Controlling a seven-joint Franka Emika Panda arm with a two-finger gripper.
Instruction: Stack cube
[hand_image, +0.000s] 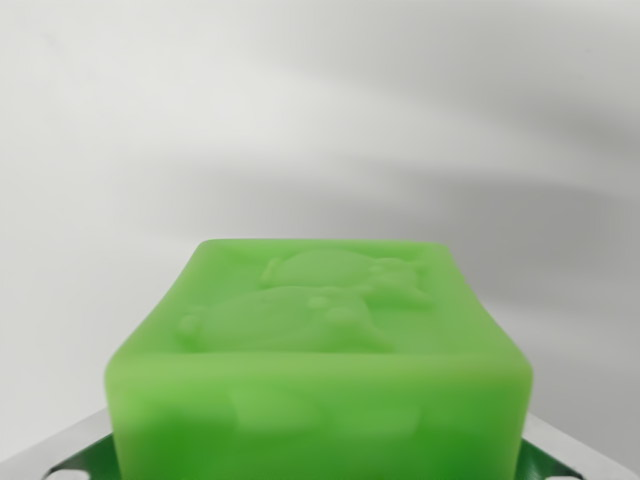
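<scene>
- The translucent green cube with a raised animal relief on its upper face fills the lower centre of the wrist view, directly under the camera and very close to it.
- Its embossed face points up and away toward the pale grey-white background surface; its near face runs out of the bottom of the frame.
- Grey metallic parts with green reflections flank the cube at both lower corners. These are probably the gripper fingers, touching or just beside its sides.
- Jaw state: cannot be confirmed; contact points are cut off.
- No second cube or stack base is visible, so its direction from the tool is unknown.
- Whether the cube is lifted or resting cannot be told.
</scene>
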